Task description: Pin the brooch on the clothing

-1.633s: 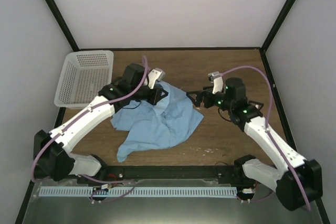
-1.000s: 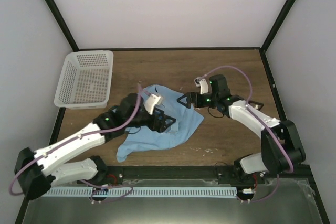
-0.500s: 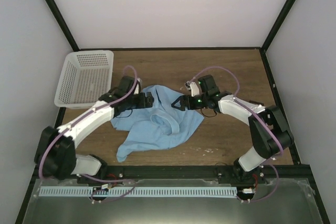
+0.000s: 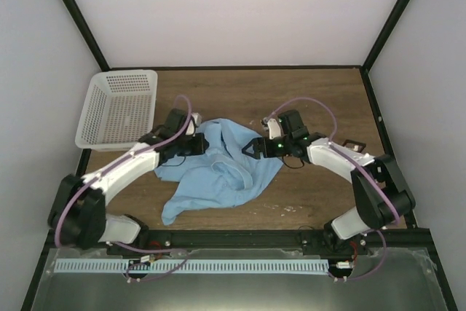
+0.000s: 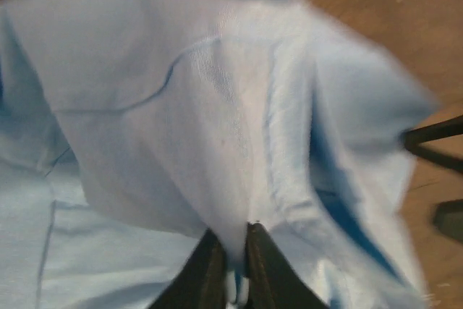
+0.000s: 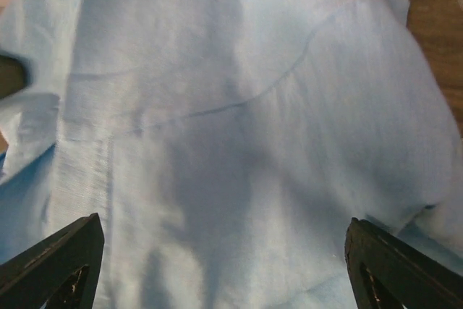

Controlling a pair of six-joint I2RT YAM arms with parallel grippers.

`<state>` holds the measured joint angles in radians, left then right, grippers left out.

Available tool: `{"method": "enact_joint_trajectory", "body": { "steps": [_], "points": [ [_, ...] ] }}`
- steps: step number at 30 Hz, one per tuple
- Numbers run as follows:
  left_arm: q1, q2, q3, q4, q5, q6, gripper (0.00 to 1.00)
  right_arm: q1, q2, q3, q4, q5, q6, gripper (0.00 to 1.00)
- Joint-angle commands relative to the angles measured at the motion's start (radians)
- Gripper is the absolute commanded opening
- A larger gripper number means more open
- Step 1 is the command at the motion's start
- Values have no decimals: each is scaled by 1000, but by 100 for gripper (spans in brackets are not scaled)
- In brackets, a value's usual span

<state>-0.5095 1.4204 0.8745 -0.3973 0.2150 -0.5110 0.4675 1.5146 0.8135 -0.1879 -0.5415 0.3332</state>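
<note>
Clothing point(image 4: 218, 172) pinched in left gripper point(image 5: 233, 233), right gripper point(image 6: 221, 228) spread, seemingly just above

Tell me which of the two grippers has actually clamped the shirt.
The left gripper: its fingers are pinched together on a fold of the blue shirt. The right gripper has its fingers wide apart over the cloth, gripping nothing.

You have the light blue shirt point(image 4: 218, 169) lying crumpled in a loose heap on the middle of the table, with one rumpled tail trailing toward the near left. Stitched seams curve across its upper folds. Toward its far left side, a ridge of cloth is drawn up taut, pinched between the left jaws.
</note>
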Motion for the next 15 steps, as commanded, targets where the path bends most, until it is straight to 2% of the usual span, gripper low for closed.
{"method": "enact_joint_trajectory", "body": {
  "steps": [1,4,8,15],
  "points": [
    [0,-200,-19,147,39,-7,8,7,-95,41,9,30,-19,85],
    [4,-316,-12,253,96,-4,0,6,-197,44,46,25,-44,88],
    [4,-440,30,380,192,22,0,7,-347,26,134,-21,-88,94],
    [4,-551,168,413,254,79,0,6,-490,23,254,-174,-173,98]
  ]
}}
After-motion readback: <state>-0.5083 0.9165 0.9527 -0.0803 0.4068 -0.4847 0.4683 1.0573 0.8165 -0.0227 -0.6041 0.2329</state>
